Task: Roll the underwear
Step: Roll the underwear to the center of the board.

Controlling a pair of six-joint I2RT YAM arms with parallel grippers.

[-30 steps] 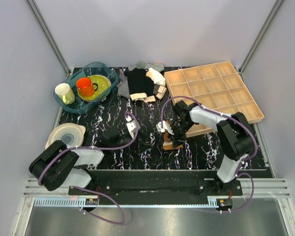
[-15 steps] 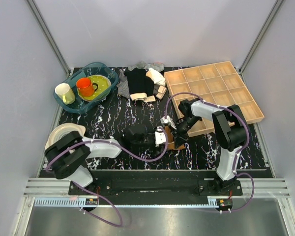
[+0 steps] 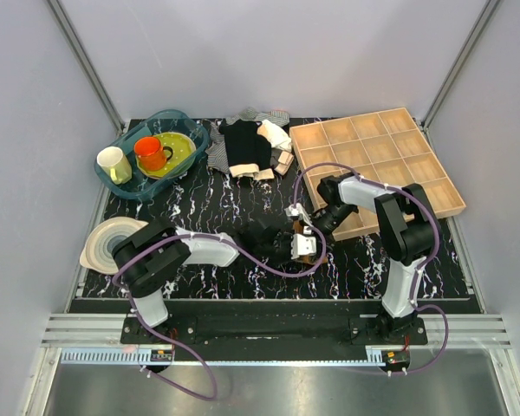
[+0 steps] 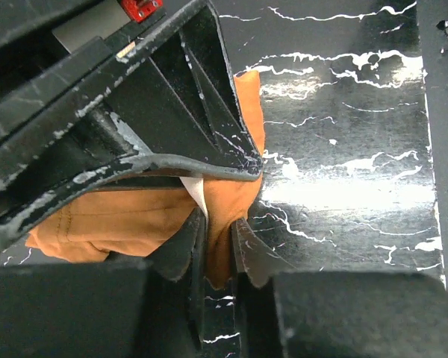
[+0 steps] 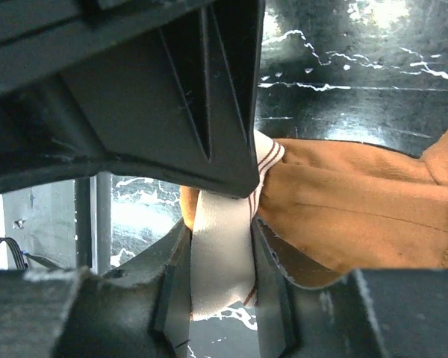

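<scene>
The underwear is a rust-brown bundle with a pale beige waistband, lying on the black marbled table just left of the wooden tray. From above only a sliver of the underwear shows between the two grippers. My left gripper is shut on a fold of the brown fabric. It reaches in from the left. My right gripper is shut on the waistband, with the brown cloth bunched to its right. It comes in from the tray side. Both grippers meet over the bundle.
A wooden compartment tray stands at the back right. A black garment with a beige band and a striped cloth lie at the back centre. A blue basin holds cups and a plate. A white dish sits at the left edge.
My left arm swung right across the table to the underwear and shut its jaws on the brown fabric. My right gripper kept its hold on the waistband and shifted slightly back.
</scene>
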